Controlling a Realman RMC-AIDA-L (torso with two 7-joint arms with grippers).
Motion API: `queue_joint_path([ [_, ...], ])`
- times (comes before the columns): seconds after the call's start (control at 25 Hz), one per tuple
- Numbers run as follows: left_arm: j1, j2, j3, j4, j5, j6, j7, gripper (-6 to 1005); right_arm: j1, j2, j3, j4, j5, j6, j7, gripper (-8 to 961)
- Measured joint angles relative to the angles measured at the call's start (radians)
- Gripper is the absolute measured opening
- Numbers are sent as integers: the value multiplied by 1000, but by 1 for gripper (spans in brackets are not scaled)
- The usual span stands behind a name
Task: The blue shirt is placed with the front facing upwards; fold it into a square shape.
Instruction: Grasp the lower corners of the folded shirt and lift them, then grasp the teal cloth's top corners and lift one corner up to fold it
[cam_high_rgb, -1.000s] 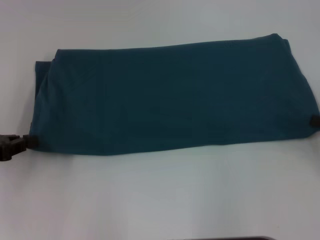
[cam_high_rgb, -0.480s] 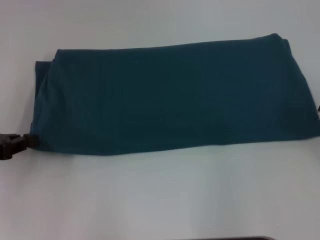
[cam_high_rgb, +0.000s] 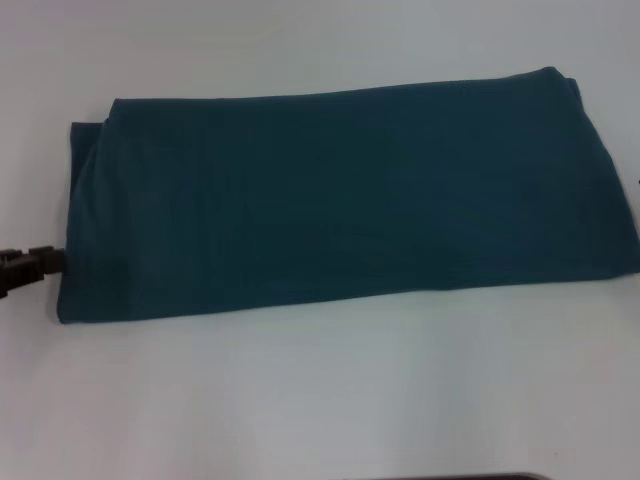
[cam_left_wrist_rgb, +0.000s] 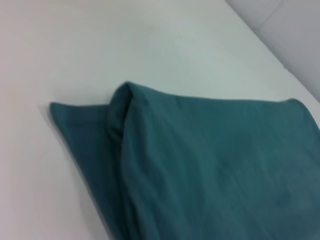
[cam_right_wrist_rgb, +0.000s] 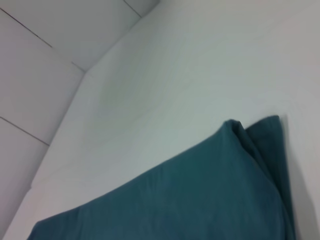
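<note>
1. White counter (cam_high_rgb: 320, 400) lay bare on the side nearest the robot, with the front hem of the blue shirt (cam_high_rgb: 340, 200) running across it just beyond.
2. At that hem's left end, the left claw (cam_high_rgb: 30, 268) had slipped off the cloth since a second before: earlier its black tip touched the shirt's near-left corner lower down, and now it sat a little higher, just outside the left edge, touching or barely clear of it. Only its tip showed at the border of the head view, so whether its fingers were spread or pressed together could not be told; nothing was visibly pinched.
3. Away from that claw, toward the shirt's far end, the right claw had gone from sight. A second earlier a small dark tip sat at the near-right corner; now only a speck remained at the picture's edge, too small to name.
4. Farther from the left claw, the shirt lay flat as a long band, plain side up, with a layered fold showing at each short end in both wrist views.
5. My reading: both corners were released, so this lengthwise fold looked finished, and the band needed folding end over end to approach a square.
</note>
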Motion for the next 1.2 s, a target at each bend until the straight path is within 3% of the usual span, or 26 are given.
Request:
queue_joint_path([
  [0.08, -7, 2, -19, 0, 0, 0, -5, 136, 6, -1, 0, 1, 5, 1, -4, 637],
  [0.4, -27, 3, -36, 6, 0, -30, -42, 429, 32, -4, -4, -4, 5, 1, -62, 730],
  [0.56, -27, 2, -34, 11, 1, -38, -53, 535, 38, -4, -4, -8, 2, 1, -80, 728],
  [0.88, -48, -13, -38, 16, 0, -49, -50, 531, 57, -7, -33, -11, -3, -8, -82, 729],
  [1.2, -156, -31, -12, 91, 1, -158, -42, 527, 88, 8, -54, -30, -5, -41, -82, 724],
])
